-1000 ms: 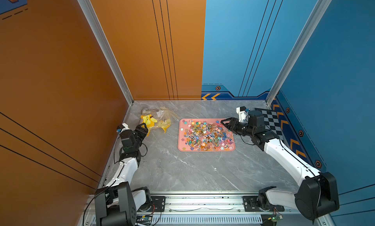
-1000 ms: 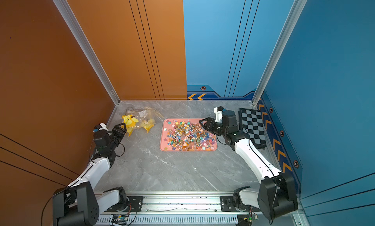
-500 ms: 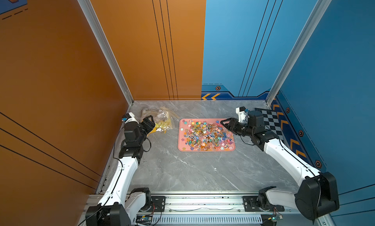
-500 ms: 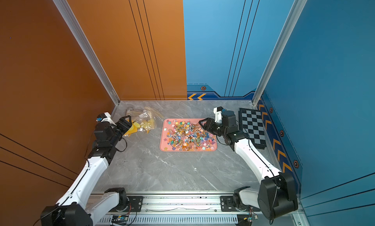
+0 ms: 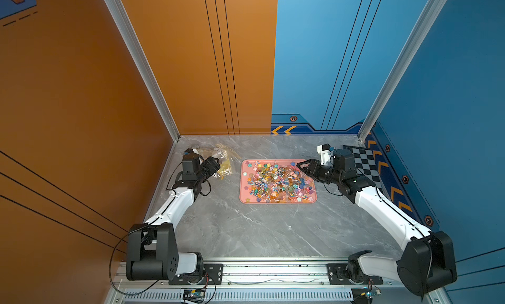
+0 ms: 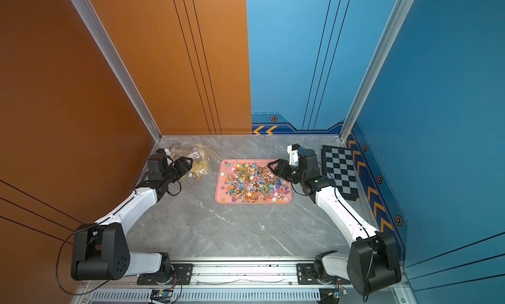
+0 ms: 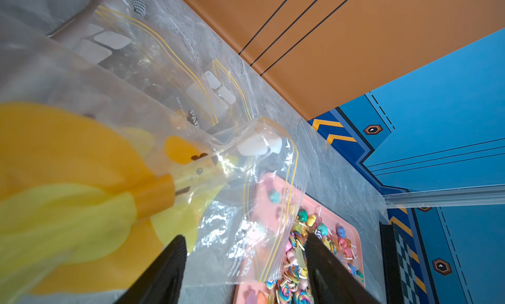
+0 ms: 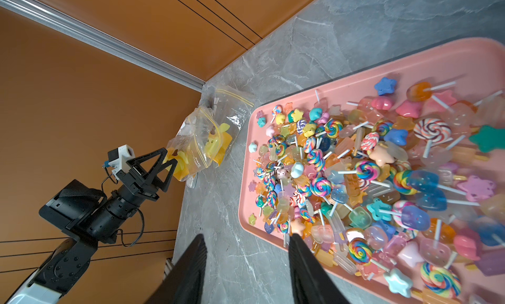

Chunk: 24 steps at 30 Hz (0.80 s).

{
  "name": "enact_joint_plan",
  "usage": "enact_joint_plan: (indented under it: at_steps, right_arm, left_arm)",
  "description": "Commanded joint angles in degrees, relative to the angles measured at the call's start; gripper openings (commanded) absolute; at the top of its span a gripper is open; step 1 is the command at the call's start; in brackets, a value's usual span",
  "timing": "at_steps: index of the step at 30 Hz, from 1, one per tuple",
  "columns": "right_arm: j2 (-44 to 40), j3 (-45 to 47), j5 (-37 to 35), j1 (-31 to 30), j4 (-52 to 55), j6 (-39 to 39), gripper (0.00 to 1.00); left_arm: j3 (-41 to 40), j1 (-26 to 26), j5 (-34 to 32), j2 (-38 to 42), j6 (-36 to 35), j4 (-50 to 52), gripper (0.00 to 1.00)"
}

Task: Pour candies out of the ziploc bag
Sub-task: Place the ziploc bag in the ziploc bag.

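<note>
The candies [image 5: 278,181] [image 6: 254,182] lie heaped on a pink tray [image 5: 273,201] [image 6: 251,201] mid-table: swirl lollipops, stars, jelly shapes [image 8: 355,166]. At the back left lie clear ziploc bags [image 5: 225,163] [image 6: 200,163]; one has printed yellow figures [image 7: 109,166] [image 8: 207,144], and a flat empty one [image 7: 164,65] lies behind it. My left gripper [image 5: 216,164] [image 6: 188,163] [image 7: 244,238] is open, its fingers either side of the yellow-figure bag's zip corner. My right gripper [image 5: 302,166] [image 6: 272,166] [image 8: 247,237] is open and empty over the tray's right rim.
A black-and-white checkerboard [image 5: 366,163] [image 6: 340,168] lies at the back right beside the right arm. The orange wall [image 5: 109,125] runs close along the left arm and the bags. Grey marble table [image 5: 246,229] stretches in front of the tray.
My left arm has swung from beside the left wall rightwards and back to the bags, and the yellow-figure bag seems nudged a little right. The right arm has not moved.
</note>
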<state>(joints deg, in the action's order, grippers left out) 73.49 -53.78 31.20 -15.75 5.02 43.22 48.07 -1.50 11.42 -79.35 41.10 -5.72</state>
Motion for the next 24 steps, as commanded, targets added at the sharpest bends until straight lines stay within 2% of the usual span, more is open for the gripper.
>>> enact_joint_plan:
  at_steps: [1,12,24]
  right_arm:
    - [-0.2,0.0,-0.5,0.4,1.2,-1.6,0.51]
    - [0.1,0.6,-0.3,1.5,1.3,-1.8,0.51]
    - [0.5,0.3,-0.4,1.6,1.3,-1.7,0.51]
  left_arm:
    - [1.3,-0.7,1.9,-2.9,-1.4,-0.2,0.70]
    - [4.1,-2.3,2.4,-10.8,-0.6,-2.6,0.70]
    - [5.7,-3.5,2.9,-14.9,0.3,-5.1,0.69]
